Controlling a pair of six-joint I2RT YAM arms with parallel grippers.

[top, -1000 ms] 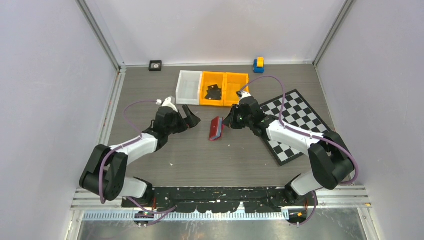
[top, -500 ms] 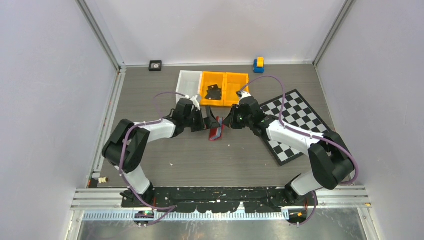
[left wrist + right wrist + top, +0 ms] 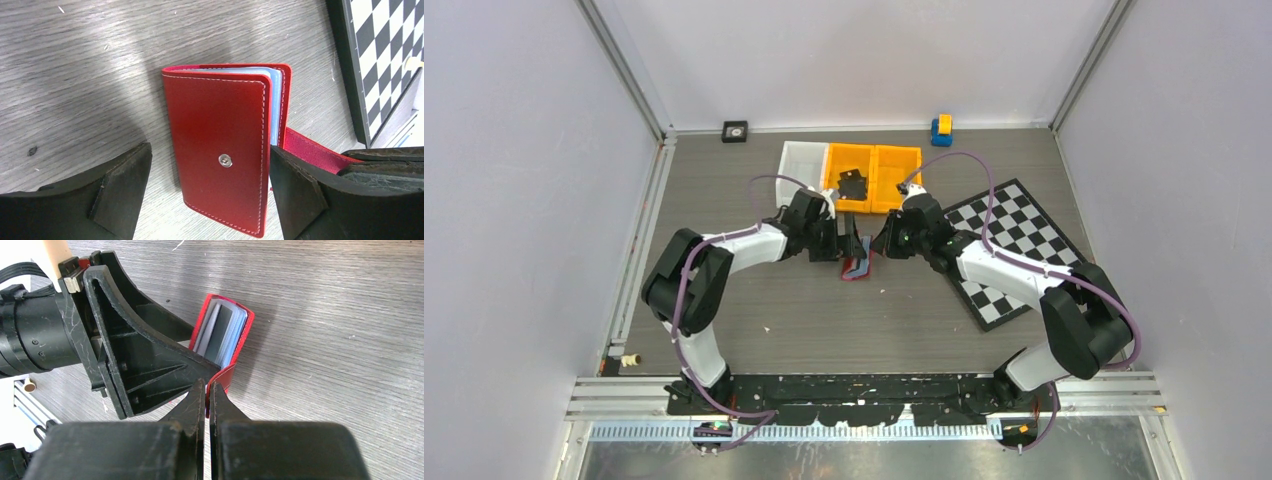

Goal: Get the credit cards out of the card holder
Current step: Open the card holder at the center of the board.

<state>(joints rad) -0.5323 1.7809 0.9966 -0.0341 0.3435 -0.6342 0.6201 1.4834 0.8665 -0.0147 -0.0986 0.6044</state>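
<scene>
No credit cards are extracted; the flat red leather card holder is straddled by the parted left gripper, pinched by the right gripper.

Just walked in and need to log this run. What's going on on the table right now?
Two robot arms are working on a red card holder held upright over the table. The right gripper is shut, apparently pinching the holder's loose red flap, and the pale blue sleeves fan open. The left gripper is open, its fingers on either side of the front cover. No card is out yet.
</scene>
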